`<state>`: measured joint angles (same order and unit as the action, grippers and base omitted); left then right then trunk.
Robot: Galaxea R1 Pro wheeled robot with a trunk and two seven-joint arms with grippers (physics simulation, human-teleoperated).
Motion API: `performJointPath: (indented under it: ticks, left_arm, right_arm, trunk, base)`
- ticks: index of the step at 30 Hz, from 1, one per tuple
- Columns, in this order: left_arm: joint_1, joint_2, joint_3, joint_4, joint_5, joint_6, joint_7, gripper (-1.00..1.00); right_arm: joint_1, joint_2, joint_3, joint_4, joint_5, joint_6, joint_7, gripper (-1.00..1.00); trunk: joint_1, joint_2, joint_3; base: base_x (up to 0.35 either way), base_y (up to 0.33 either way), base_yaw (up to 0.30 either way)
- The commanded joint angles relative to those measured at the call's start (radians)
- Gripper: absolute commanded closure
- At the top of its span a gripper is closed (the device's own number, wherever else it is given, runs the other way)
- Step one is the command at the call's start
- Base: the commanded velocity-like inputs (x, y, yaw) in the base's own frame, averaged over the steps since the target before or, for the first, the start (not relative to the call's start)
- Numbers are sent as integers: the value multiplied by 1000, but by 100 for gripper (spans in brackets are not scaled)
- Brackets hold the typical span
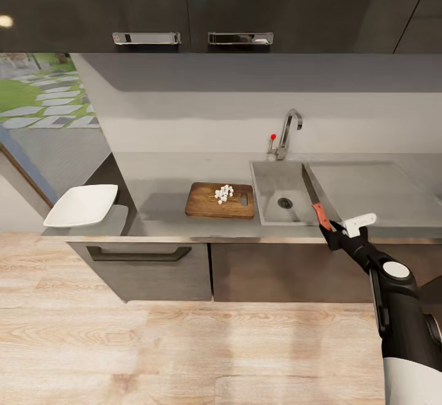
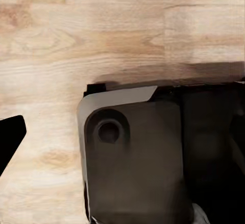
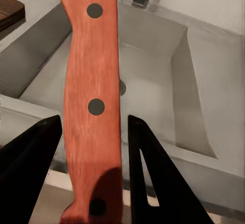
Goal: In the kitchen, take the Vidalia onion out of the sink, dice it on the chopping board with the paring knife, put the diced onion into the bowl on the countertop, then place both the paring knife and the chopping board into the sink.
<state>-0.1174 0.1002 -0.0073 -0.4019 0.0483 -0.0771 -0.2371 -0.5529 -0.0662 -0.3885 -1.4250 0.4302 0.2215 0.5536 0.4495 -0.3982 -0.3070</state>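
Observation:
My right gripper (image 1: 331, 233) is shut on the orange-red handle of the paring knife (image 1: 313, 199), whose dark blade points over the right rim of the sink (image 1: 270, 174). In the right wrist view the knife (image 3: 92, 81) stands between the two black fingers of the gripper (image 3: 94, 119), above the grey basin (image 3: 153, 71). The brown chopping board (image 1: 205, 202) lies left of the sink with the Vidalia onion (image 1: 224, 193) on it as a small pile of white dice. The white square bowl (image 1: 83, 204) sits at the far left end of the countertop (image 1: 166, 177).
A chrome tap (image 1: 288, 128) with a red knob stands behind the sink, and the flat drainboard (image 1: 374, 190) lies to its right. Dark cabinets hang above the worktop. The left wrist view looks down at wooden floor, a dark part of the robot and one black fingertip (image 2: 10, 137).

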Motion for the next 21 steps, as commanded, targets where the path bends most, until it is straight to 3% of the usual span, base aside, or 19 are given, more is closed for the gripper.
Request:
performJointPath:
  ticks: [1,4,6,8,10,14,16,17,18,19,21]
  left_arm:
    - [-1,10,2,62,5,0,1,-100]
    - [-1,23,5,193,5,30,51,-100]
    - [-1,33,3,276,5,171,172,-100]
    - [-1,36,3,320,5,247,217,-100]
    - [6,40,3,358,5,306,245,-100]
    - [85,33,3,379,5,378,255,-100]
    - [98,28,7,378,5,271,254,-100]
    - [102,14,9,377,5,181,254,-100]
    - [104,-12,10,376,5,132,254,-100]
    - [105,-37,10,376,5,106,256,-100]
    - [106,-53,10,375,5,93,257,-100]
  right_arm:
    - [-1,0,12,-2,2,11,-5,100]
    - [-4,0,38,-2,-3,55,-43,100]
    - [-8,0,56,-2,-5,121,-111,100]
    - [-12,0,63,-1,-6,138,-133,100]
    - [-14,0,68,-2,-7,149,-147,100]
    - [-16,0,70,-1,-7,155,-155,100]
    - [-16,1,88,-1,-9,155,-154,100]
    - [-16,1,105,-2,-10,155,-154,100]
    - [-16,2,120,-2,-11,154,-154,100]
    - [-16,2,130,-2,-11,154,-154,100]
    - [-16,2,135,-2,-11,153,-154,100]
  trunk:
    - [1,-2,-2]
    - [1,-2,-2]
    - [1,-2,-2]
    - [1,-2,-2]
    - [1,-2,-2]
    - [1,-2,-2]
    - [1,-2,-2]
    - [1,-2,-2]
    - [1,-2,-2]
    - [1,-2,-2]
    - [1,-2,-2]
  base:
    - [0,0,0]
    - [0,0,0]
    - [0,0,0]
    - [0,0,0]
    - [0,0,0]
    - [0,0,0]
    - [0,0,0]
    - [0,0,0]
    - [0,0,0]
    - [0,0,0]
    - [0,0,0]
